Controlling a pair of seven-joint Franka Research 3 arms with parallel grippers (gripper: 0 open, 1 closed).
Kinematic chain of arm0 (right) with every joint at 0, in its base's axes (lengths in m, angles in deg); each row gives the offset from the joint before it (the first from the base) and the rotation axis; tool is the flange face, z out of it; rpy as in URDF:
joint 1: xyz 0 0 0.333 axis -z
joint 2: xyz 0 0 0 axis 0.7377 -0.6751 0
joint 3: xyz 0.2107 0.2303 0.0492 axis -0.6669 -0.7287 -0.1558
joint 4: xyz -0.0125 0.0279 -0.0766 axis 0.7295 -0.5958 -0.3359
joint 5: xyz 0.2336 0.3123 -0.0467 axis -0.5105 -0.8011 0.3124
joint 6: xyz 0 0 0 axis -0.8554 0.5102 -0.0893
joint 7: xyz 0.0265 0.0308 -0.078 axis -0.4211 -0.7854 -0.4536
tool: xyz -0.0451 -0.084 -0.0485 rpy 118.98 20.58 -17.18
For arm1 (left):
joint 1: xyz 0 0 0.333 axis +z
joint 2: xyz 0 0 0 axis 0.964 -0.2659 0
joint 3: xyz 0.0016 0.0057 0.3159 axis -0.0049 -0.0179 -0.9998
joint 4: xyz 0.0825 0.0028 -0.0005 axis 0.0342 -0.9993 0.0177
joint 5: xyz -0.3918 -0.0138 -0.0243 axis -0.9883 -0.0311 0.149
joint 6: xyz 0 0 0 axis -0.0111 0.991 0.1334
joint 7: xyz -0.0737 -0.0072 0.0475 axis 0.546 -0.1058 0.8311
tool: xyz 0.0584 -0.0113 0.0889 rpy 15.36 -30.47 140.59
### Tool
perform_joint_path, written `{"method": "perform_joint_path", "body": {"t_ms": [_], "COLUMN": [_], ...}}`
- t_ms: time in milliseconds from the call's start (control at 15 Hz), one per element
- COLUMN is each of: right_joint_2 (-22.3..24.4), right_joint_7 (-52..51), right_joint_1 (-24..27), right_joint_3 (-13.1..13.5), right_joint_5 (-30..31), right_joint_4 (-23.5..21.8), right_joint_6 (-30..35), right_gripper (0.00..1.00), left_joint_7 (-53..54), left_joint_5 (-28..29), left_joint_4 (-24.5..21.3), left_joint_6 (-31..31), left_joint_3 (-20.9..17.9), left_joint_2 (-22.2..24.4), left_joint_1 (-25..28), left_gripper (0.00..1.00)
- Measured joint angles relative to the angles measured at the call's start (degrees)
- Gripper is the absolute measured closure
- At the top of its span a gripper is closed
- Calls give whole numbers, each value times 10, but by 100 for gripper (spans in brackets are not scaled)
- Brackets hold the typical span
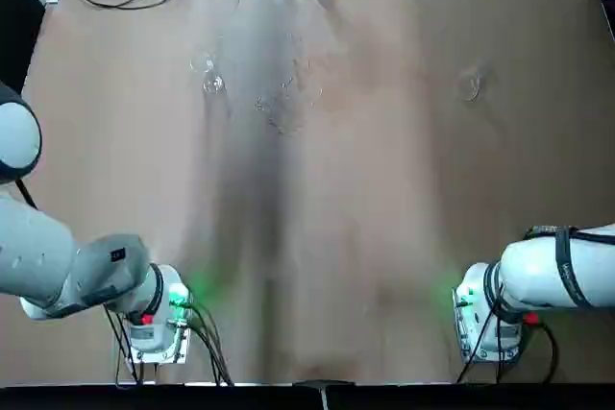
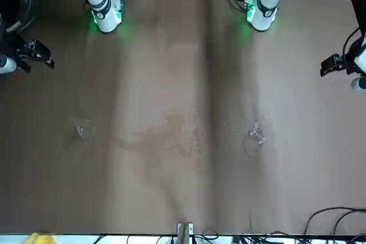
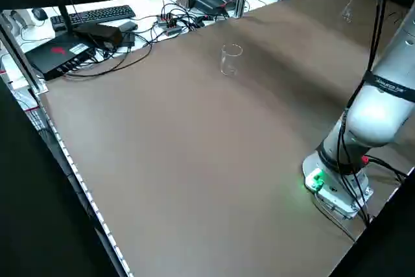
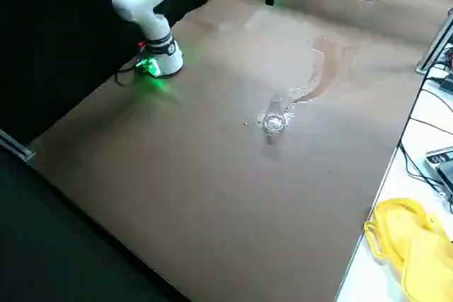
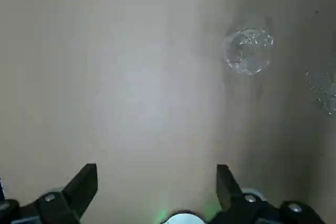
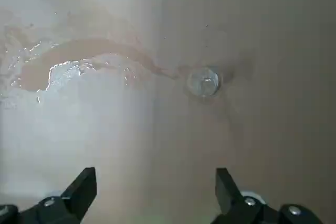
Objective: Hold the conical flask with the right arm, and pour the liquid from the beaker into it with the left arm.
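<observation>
Brown table (image 1: pixel 384 237) bears one clear straight-sided glass beaker (image 1: pixel 210 77), one clear tapering conical flask (image 1: pixel 469 85) (spilled puddle (image 1: pixel 288 103) between); both grippers, left gripper (image 5: pixel 157 192) and right gripper (image 6: pixel 156 192), gape wide, holding nothing.

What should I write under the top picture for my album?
Two parked arms, a beaker and a flask apart on a wet table.

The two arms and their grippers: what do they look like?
Both arms, left arm and right arm, have rounded white-grey shells, black joint bands, black cables and green-lit bases. The left gripper and right gripper have black, wedge-shaped fingers.
</observation>
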Motion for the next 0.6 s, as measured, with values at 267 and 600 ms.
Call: {"method": "perform_joint_path", "body": {"t_ms": [267, 600], "right_joint_2": [0, 0], "right_joint_7": [0, -51], "right_joint_1": [0, -15], "right_joint_3": [-1, -5], "right_joint_5": [0, -4], "right_joint_4": [0, 0], "right_joint_6": [0, -1], "right_gripper": [0, 0], "left_joint_7": [60, 223], "left_joint_5": [-7, -64], "left_joint_4": [0, 0], "left_joint_6": [-21, -78], "left_joint_3": [-3, -5], "left_joint_2": [-41, -94], "left_joint_1": [21, 84], "left_gripper": [0, 0]}}
